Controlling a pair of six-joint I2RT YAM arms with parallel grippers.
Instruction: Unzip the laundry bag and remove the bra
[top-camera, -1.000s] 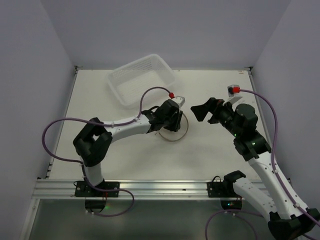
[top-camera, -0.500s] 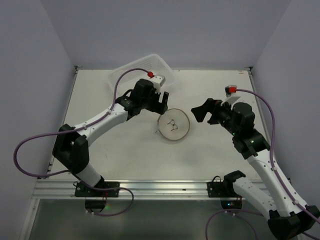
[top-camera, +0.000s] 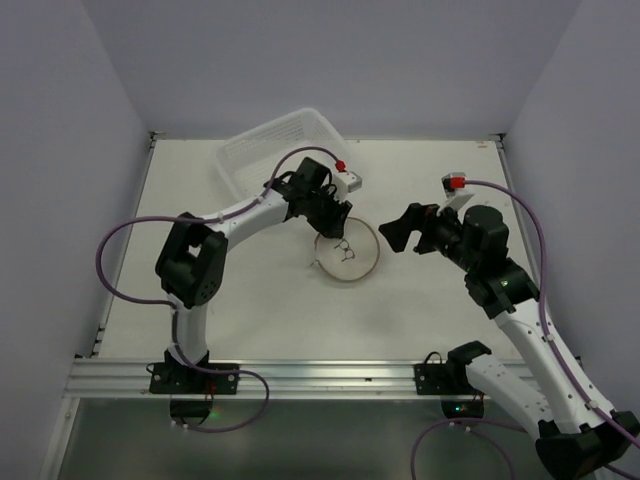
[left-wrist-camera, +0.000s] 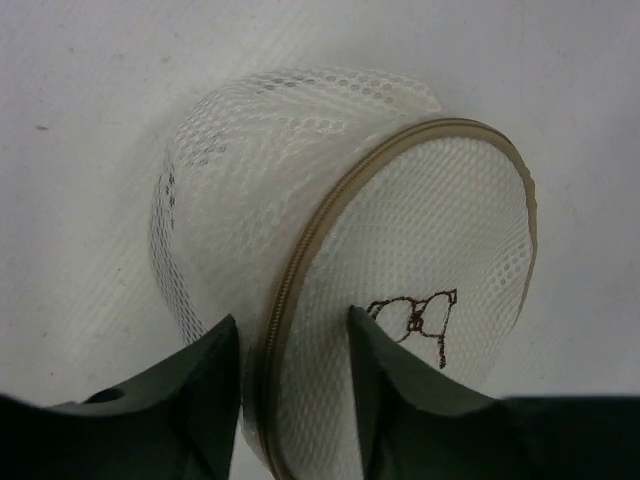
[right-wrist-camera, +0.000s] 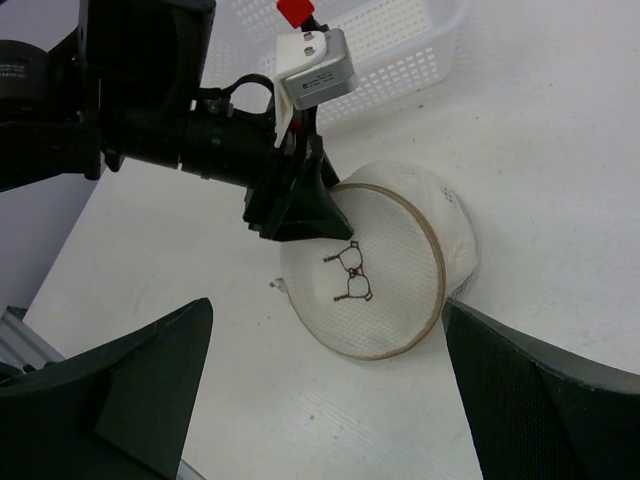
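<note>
Roughly, the job looks barely begun:

1. Nearest the arm bases, the laundry bag (top-camera: 347, 252) lies on the table (top-camera: 250, 320) between the 2 grippers, tipped so that its flat face with the little drawing tilts up toward the right arm.
2. Its tan zip trim (left-wrist-camera: 300, 260) runs unbroken round the rim wherever the wrist views show it, so I judge the unzipping not yet done. No opening shows.
3. The bra is not in view anywhere. The mesh reads white throughout, and whether the garment sits inside cannot be told.
4. Just to the bag's right, the right gripper (top-camera: 392, 232) hovers with its jaws spread wide and nothing between them, clear of the bag.
5. A little farther back, the left gripper (left-wrist-camera: 290, 330) is at the bag's far-left rim, jaws apart, 1 finger on the mesh side wall and 1 over the flat face, the zip trim between them. Whether they press the mesh I cannot tell.
6. Farthest back, the white basket (top-camera: 232, 170) sits apart from the bag.
7. Left to do, by my reading: find the zip pull, run it round, open the face, lift the bra out.
</note>
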